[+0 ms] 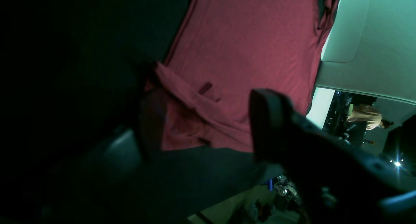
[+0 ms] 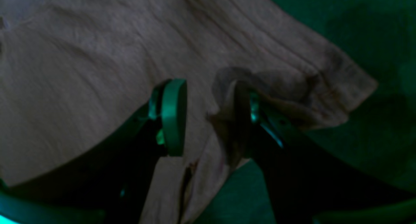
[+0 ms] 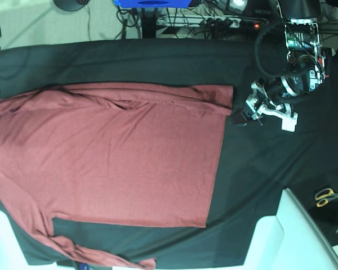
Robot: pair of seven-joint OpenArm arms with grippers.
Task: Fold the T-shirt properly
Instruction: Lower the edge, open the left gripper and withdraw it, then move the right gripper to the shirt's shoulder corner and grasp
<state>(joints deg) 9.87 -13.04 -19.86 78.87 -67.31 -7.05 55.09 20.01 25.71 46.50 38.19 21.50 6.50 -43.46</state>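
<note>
The brick-red T-shirt [image 3: 112, 163] lies spread flat on the black cloth, with a sleeve folded along its far edge and another trailing at the near left. My left gripper [image 3: 240, 116] is open just off the shirt's far right hem corner. In the left wrist view its fingers [image 1: 269, 120] stand wide apart over that rumpled corner [image 1: 195, 100]. My right gripper [image 2: 211, 116] is open. A fold of the shirt's fabric [image 2: 227, 97] lies between its fingers, next to a sleeve cuff [image 2: 354, 84]. The right gripper is barely in the base view.
Yellow-handled scissors [image 3: 327, 195] lie at the right edge of the black cloth. A white surface [image 3: 281, 236] sits at the near right corner. Cables and a power strip [image 3: 225, 22] run along the far side.
</note>
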